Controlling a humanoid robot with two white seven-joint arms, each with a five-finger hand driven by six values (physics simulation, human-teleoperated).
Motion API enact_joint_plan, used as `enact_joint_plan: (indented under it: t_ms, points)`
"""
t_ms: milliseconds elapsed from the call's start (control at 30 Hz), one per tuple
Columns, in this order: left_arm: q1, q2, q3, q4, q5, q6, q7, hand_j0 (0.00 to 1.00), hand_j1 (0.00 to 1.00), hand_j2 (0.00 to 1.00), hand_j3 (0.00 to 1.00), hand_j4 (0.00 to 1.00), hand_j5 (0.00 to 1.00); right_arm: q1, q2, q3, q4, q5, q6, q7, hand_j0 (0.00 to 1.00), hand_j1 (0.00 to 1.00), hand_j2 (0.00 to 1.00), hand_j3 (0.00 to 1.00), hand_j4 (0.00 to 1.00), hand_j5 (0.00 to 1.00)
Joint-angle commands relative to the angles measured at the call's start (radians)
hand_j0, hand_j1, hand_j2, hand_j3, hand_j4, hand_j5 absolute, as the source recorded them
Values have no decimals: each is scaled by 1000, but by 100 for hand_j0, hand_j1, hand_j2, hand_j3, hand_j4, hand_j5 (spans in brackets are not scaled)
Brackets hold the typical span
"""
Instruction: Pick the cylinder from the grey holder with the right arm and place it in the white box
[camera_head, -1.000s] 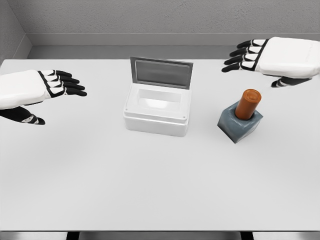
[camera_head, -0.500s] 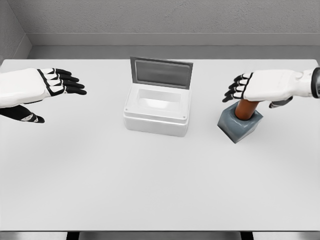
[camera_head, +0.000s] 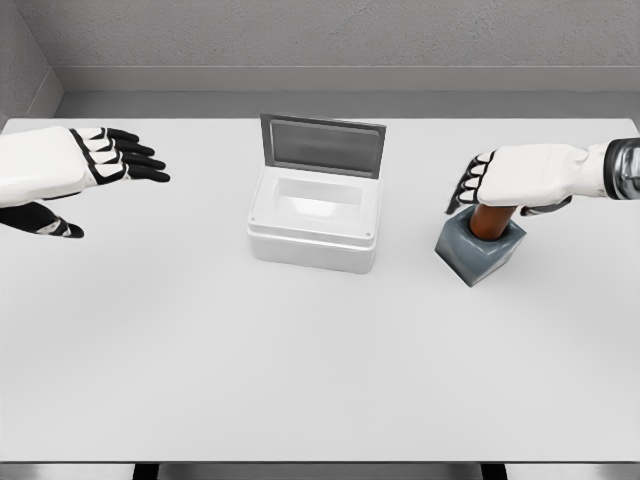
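Orange-brown, the cylinder (camera_head: 489, 220) stands in the grey holder (camera_head: 479, 249) at about 3 o'clock of the desk (camera_head: 300, 360), and we see only its lower shaft, since the right hand (camera_head: 515, 180) now covers its top. A second ago this hand hovered well above and behind the holder, fingers extended; half a second ago it had dropped onto the cylinder's cap; now it sits a little lower and its black fingertips (camera_head: 467, 188) curl downward at the 9 o'clock side of the cylinder. We cannot tell whether the fingers have closed on the cylinder: the palm hides the contact, and the cylinder is not lifted from the holder.

We judge that the reach is complete and the grasp is in hand. The next move calls for a firm closure, then a straight upward pull so that the cylinder clears the holder without tipping it.

The white box (camera_head: 313, 223) lies at the desk's centre, toward 12 o'clock, its grey lid (camera_head: 322, 146) standing upright at the far rim and its cavity open and unoccupied. It sits well apart from the holder, at the holder's 9 o'clock. The left hand (camera_head: 70, 168) rests above the desk at 9 o'clock, fingers spread and holding nothing; it has drifted slightly upward and takes no part.
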Motion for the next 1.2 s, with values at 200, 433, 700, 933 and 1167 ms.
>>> enact_joint_plan:
  t_ms: [200, 433, 700, 933, 1167]
  points:
    - [0, 7, 0, 0, 7, 3, -1, 100, 100, 100, 100, 100, 100, -8, -3, 18, -2, 23, 2, 0, 53, 53, 53, 53, 53, 53]
    - [0, 8, 0, 0, 7, 3, -10, 100, 100, 100, 100, 100, 100, -20, -5, 18, -11, 21, 2, 0, 49, 49, 49, 49, 49, 49]
    - [-2, 10, 1, 0, 8, 3, -16, 100, 100, 100, 100, 100, 100, -44, -11, 10, -14, 15, 2, 0, 46, 46, 46, 46, 46, 46]
    - [-3, 10, 1, 0, 7, 3, -18, 100, 100, 100, 100, 100, 100, -72, -11, 4, -62, 15, 2, 0, 46, 46, 46, 46, 46, 46]
    - [-5, 7, 1, 0, 7, 3, -18, 100, 100, 100, 100, 100, 100, -89, 17, 4, -85, 20, 2, 0, 46, 46, 46, 46, 46, 46]
